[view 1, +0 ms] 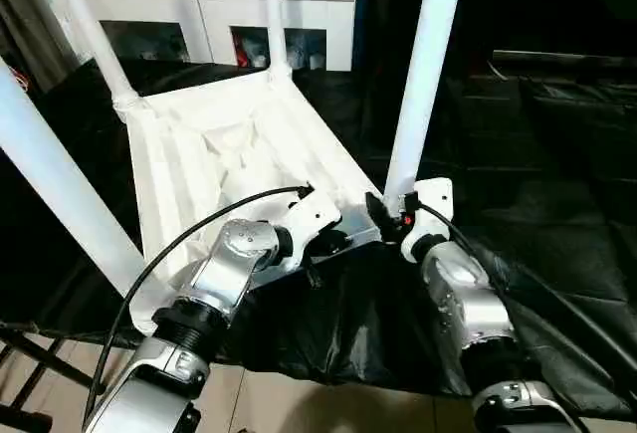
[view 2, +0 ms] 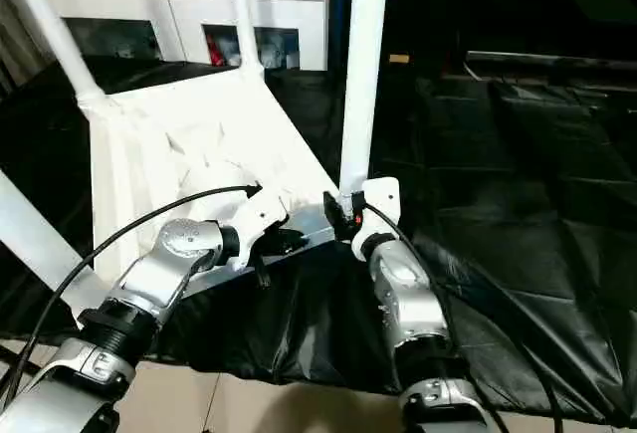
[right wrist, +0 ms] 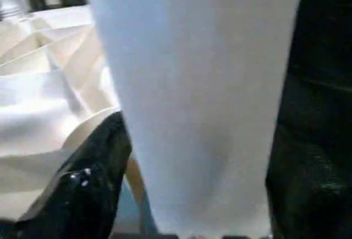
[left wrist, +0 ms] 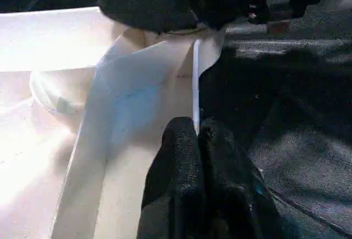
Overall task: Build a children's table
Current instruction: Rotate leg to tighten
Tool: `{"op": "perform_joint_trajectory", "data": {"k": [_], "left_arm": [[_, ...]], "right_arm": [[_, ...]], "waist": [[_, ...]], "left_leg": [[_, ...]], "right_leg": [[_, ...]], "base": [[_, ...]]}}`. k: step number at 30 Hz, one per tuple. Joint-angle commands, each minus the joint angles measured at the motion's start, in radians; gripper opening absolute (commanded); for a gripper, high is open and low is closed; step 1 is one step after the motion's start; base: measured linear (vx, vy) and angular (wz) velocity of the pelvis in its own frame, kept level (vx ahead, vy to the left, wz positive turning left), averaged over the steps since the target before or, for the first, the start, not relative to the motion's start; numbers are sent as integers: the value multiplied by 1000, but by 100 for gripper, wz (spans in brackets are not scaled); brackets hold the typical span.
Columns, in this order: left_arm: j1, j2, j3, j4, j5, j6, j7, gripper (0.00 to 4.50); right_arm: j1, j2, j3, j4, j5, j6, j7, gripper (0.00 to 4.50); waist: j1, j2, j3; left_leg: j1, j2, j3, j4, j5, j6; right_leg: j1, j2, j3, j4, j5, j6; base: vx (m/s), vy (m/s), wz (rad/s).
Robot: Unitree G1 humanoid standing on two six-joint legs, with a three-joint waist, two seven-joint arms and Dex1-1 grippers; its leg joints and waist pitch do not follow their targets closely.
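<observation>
Black sheeting point(view 1: 557, 254) covers the raised work surface where you are working, with a white cabinet point(view 1: 214, 0) at the back.

Your left gripper point(left wrist: 199, 140) has its jaws pressed together on the thin near rim point(left wrist: 195, 85) of the upturned tabletop point(view 1: 219, 154), pinching that edge between them. Your right gripper point(view 1: 390, 216) sits at the foot of the near right leg point(view 1: 423, 75); the right wrist view shows one black finger point(right wrist: 91, 178) beside the leg and the leg between the jaws, which stand spread. Whether they press on it cannot be told.

Outward from there, the children's table lies upside down on the sheeting, its ribbed underside facing up. Four legs rise from its corners: the one at your right gripper, a near left leg point(view 1: 55, 184), and two at the far corners point(view 1: 95, 30) point(view 1: 274, 15).

Judging by the look, this is hollow moulded plastic: light, fairly stiff, and smooth enough to slip. The rim is thin, so a pinch there steadies the top but will likely flex if you lean on it. The legs taper, so a hold low down near the socket, where the leg is thickest, should give you the surest purchase for pushing or twisting it home. With four tall legs up, the whole thing may shift on the sheeting if pushed sideways.
</observation>
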Motion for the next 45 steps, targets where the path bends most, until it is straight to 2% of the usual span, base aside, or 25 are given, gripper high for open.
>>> {"op": "perform_joint_trajectory", "data": {"k": [1, 6, 9, 10, 14, 17, 19, 20, 21, 22, 23, 25, 26, 28, 32, 39, 40, 41, 42, 43, 44, 45], "left_arm": [[-5, -17, -52, -30, -24, -34, -39, 0], [9, 39, -59, -55, -47, -59, -146, 0], [7, 75, -57, -54, -57, -77, -197, 0], [8, 83, -58, -54, -60, -84, -214, 0], [4, 121, -65, -42, -75, -110, -291, 0], [-4, 142, -69, -31, -85, -127, -334, 0], [-22, 175, -73, -12, -93, -140, -394, 0], [-26, 184, -75, -6, -92, -143, -407, 0], [-33, 191, -73, 3, -91, -149, -416, 0], [-36, 194, -71, 9, -91, -152, -420, 0], [-43, 204, -69, 19, -91, -153, -434, 0], [-46, 211, -70, 27, -92, -154, -443, 0], [-47, 213, -71, 29, -92, -155, -445, 0], [-48, 221, -73, 36, -91, -161, -454, 0], [-50, 239, -72, 49, -94, -176, -474, 0], [-55, 245, -73, 64, -92, -182, -479, 0], [-54, 243, -73, 64, -91, -182, -477, 0], [-53, 241, -71, 62, -93, -179, -473, 0], [-53, 241, -71, 62, -93, -179, -473, 0], [-52, 239, -69, 61, -95, -176, -471, 0], [-51, 233, -67, 58, -97, -170, -461, 0], [-50, 229, -64, 56, -97, -164, -447, 0]], "right_arm": [[2, 3, 104, 4, 16, 14, 149, 355], [30, -117, 135, -62, 56, 22, 386, 355], [55, -190, 179, -108, 64, 40, 545, 355], [59, -204, 190, -116, 65, 46, 578, 355], [69, -257, 232, -151, 81, 72, 707, 355], [73, -281, 252, -181, 101, 106, 772, 355], [82, -313, 289, -211, 105, 134, 851, 355], [85, -320, 298, -217, 103, 139, 868, 355], [88, -326, 309, -219, 96, 141, 885, 355], [89, -329, 315, -220, 92, 142, 894, 355], [95, -332, 327, -228, 91, 152, 914, 355], [96, -332, 333, -234, 97, 167, 925, 355], [97, -333, 335, -236, 98, 170, 929, 339], [100, -337, 341, -241, 101, 178, 937, 322], [108, -343, 351, -261, 110, 200, 953, 288], [108, -338, 353, -257, 104, 205, 965, 255], [109, -338, 355, -260, 107, 208, 964, 255], [112, -336, 353, -262, 110, 210, 960, 253], [112, -336, 353, -262, 110, 210, 960, 252], [114, -335, 352, -264, 113, 212, 957, 252], [122, -329, 346, -269, 116, 211, 942, 252], [128, -322, 341, -272, 116, 206, 924, 252]], "waist": [[4, -1, -52], [11, -2, -53], [20, 2, -53], [22, 8, -53], [31, 7, -50], [38, 8, -52], [42, 4, -54], [43, 5, -54], [43, 0, -54], [46, 1, -53], [49, -6, -52], [53, -3, -51], [54, -4, -50], [61, -9, -52], [65, -11, -54], [66, -13, -54], [66, -11, -54], [68, -1, -54], [66, -6, -54], [66, -2, -55], [68, 15, -56], [65, 8, -56]], "left_leg": [[-8, 12, 0, -62, -204, 57], [-10, 14, 2, -56, -183, 91], [-8, 17, 3, -54, -170, 102], [-7, 17, 4, -53, -174, 101], [-5, 20, 3, -56, -203, 88], [-4, 22, 4, -54, -196, 90], [-5, 20, 4, -52, -171, 96], [-6, 21, 3, -53, -172, 98], [-6, 20, 4, -52, -172, 98], [-6, 20, 4, -53, -176, 95], [-5, 21, 4, -55, -182, 91], [-4, 22, 4, -57, -190, 84], [-4, 22, 4, -57, -193, 81], [-3, 23, 3, -57, -178, 76], [-4, 22, 4, -54, -150, 80], [-3, 21, 4, -56, -166, 71], [-3, 22, 4, -55, -167, 68], [-3, 22, 2, -56, -169, 65], [-3, 22, 4, -55, -170, 65], [-3, 21, 3, -55, -171, 63], [-1, 21, 1, -55, -176, 59], [1, 21, 4, -54, -180, 60]], "right_leg": [[57, -43, 34, -65, -121, -214], [60, -44, 33, -62, -87, -238], [58, -42, 32, -58, -71, -249], [58, -41, 31, -59, -74, -252], [56, -43, 31, -62, -133, -247], [54, -44, 33, -59, -124, -248], [56, -42, 32, -54, -83, -255], [56, -43, 32, -53, -86, -254], [56, -43, 32, -53, -88, -254], [55, -45, 32, -55, -112, -250], [55, -48, 33, -57, -145, -243], [52, -49, 34, -61, -180, -233], [52, -49, 35, -61, -188, -229], [53, -49, 36, -58, -184, -222], [52, -48, 36, -52, -135, -229], [52, -50, 36, -56, -168, -220], [52, -50, 36, -56, -167, -218], [51, -50, 36, -54, -166, -220], [51, -48, 36, -55, -152, -223], [52, -48, 35, -54, -147, -225], [51, -48, 35, -52, -138, -229], [50, -46, 36, -58, -130, -229]], "base": [[0, 0, 0], [0, 0, 0], [0, 0, 0], [0, 0, 0], [0, 0, 0], [0, 0, 0], [0, 0, 0], [0, 0, 0], [0, 0, 0], [0, 0, 0], [0, 0, 0], [0, 0, 0], [0, 0, 0], [0, 0, 0], [0, 0, 0], [0, 0, 0], [0, 0, 0], [0, 0, 0], [0, 0, 0], [0, 0, 0], [0, 0, 0], [0, 0, 0]]}}
